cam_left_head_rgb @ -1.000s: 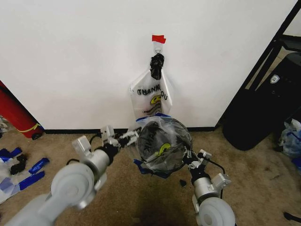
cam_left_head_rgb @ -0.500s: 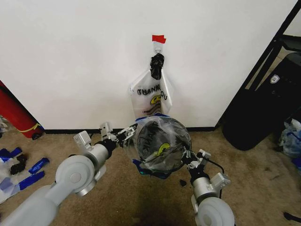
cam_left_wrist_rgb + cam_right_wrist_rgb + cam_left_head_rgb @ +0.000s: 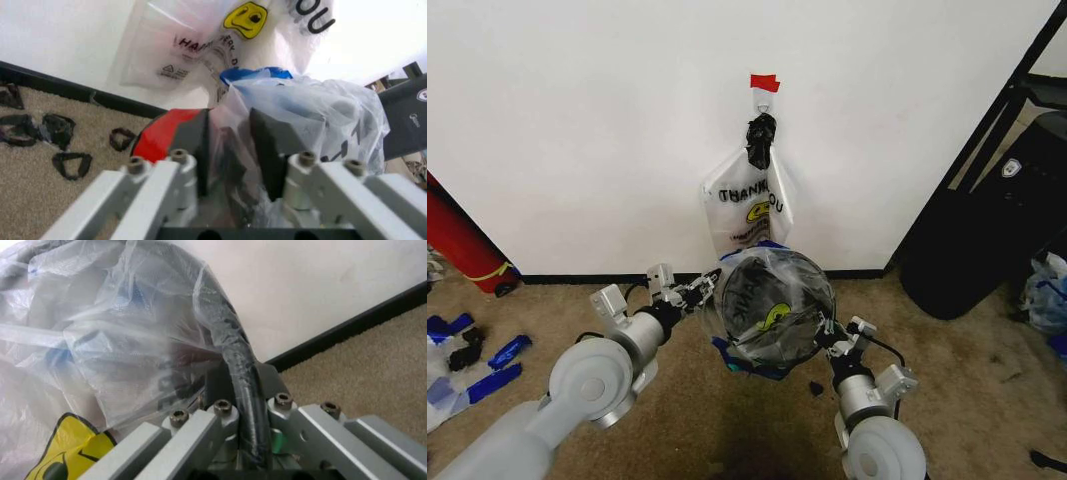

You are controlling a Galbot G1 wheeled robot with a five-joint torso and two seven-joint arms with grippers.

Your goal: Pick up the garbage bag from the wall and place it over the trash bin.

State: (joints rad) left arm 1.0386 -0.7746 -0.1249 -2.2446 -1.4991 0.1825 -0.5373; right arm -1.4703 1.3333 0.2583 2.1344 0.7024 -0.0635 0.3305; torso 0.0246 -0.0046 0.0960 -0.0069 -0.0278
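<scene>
Bag (image 3: pixel 772 305), clear with blue patches, black lettering and a yellow smiley, stretched over the mouth of the bin (image 3: pixel 777 335) at lower centre of the head view, on the carpet (image 3: pixel 967 380) just in front of the wall (image 3: pixel 577 130). Blue edges of the film hanging below the rim at the front. Red base of the bin visible in the left wrist view (image 3: pixel 167 135), behind the pads.

Left gripper (image 3: pixel 699 290) at the left side of the rim, left of centre in the head view; pads set a little apart with a fold of bag film bunched between them (image 3: pixel 230 132), still closing on the bag. Right gripper (image 3: pixel 832 338) at the rim's lower right side; in the right wrist view, pads drawn tight together (image 3: pixel 243 385) onto the black rim wire with film over it, gripping bag and rim as one.

Above the bin, a second bag (image 3: pixel 749 205), clear with "THANK YOU" lettering and a smiley, hanging against the wall from a hook (image 3: pixel 763 100) under a strip of red tape (image 3: pixel 764 82). Black baseboard (image 3: pixel 587 278) along the wall's foot. Red cylinder (image 3: pixel 462 245) at far left; black equipment (image 3: pixel 997 220) at right.
</scene>
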